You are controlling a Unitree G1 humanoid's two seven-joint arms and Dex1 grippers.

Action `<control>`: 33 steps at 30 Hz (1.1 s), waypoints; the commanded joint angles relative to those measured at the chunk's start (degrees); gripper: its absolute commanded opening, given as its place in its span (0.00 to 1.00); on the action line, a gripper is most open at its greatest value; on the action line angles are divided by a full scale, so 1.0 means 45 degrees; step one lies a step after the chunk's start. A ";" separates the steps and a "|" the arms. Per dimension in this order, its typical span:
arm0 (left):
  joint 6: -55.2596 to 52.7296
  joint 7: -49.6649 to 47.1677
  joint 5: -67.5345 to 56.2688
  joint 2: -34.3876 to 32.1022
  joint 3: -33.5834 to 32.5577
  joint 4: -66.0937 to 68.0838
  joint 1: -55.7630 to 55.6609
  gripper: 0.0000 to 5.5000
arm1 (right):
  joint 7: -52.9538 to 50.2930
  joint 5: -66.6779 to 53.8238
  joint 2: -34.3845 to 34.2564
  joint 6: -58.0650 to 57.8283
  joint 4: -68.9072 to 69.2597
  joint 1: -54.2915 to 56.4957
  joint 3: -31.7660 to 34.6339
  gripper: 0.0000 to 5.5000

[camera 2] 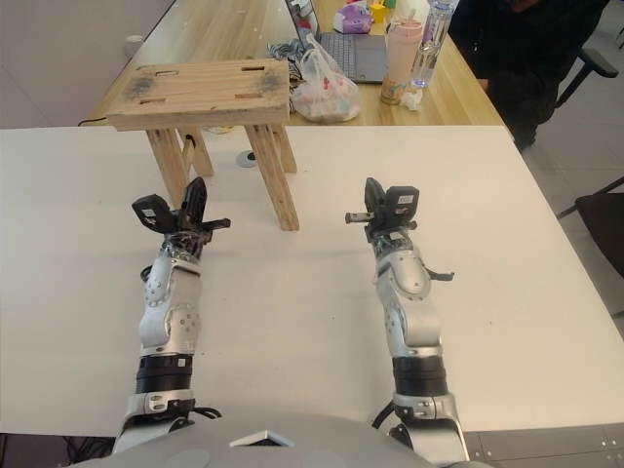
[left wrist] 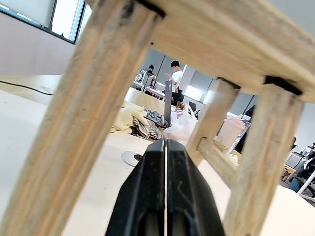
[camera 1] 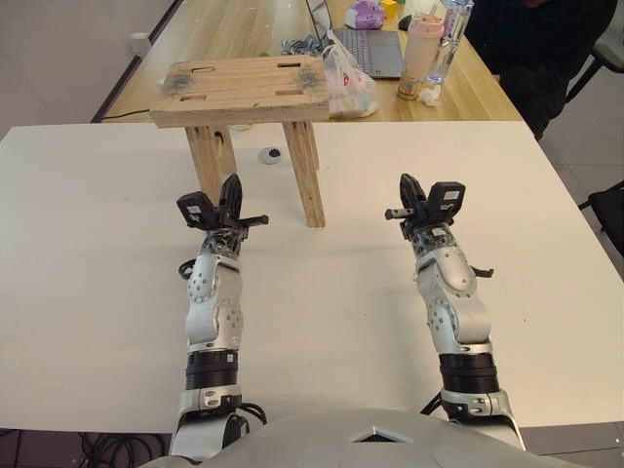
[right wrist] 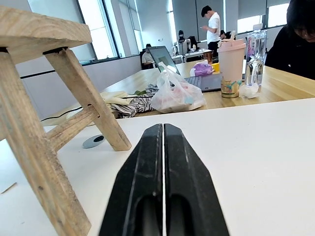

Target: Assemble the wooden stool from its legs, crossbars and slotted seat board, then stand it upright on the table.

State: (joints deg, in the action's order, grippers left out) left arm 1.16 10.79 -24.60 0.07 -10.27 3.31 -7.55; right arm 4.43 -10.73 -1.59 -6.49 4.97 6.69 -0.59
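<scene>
Low crossbar (left wrist: 216, 158) under upright stool (camera 1: 244, 83)

- A white table (camera 1: 97, 292) fills the foreground, with a round grey cable port (camera 1: 270, 155) set near its far edge.
- Just behind it stands a long wooden table (camera 1: 224, 29) carrying an open laptop (camera 1: 375, 54), a knotted plastic bag (camera 1: 349, 86), a pink tumbler (camera 1: 419, 54) and a clear bottle (camera 1: 450, 34).
- A pale grey wall lies to the left, and a black office chair (camera 1: 609, 214) sits at the right edge.
- Daylight comes in through tall windows (right wrist: 93, 29) along the far side of the room.
</scene>
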 commanded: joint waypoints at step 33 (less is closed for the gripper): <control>-0.2342 -0.0759 0.2244 -0.1427 0.0298 0.1385 -0.1649 0.00 | -0.2282 0.2695 -0.0790 0.0314 -0.2581 0.1563 -0.0607 0.01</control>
State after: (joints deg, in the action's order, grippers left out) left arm -10.58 6.86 -15.34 -5.39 -9.18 9.51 -13.32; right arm -6.15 1.67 -3.83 -5.20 -5.88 12.59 -2.94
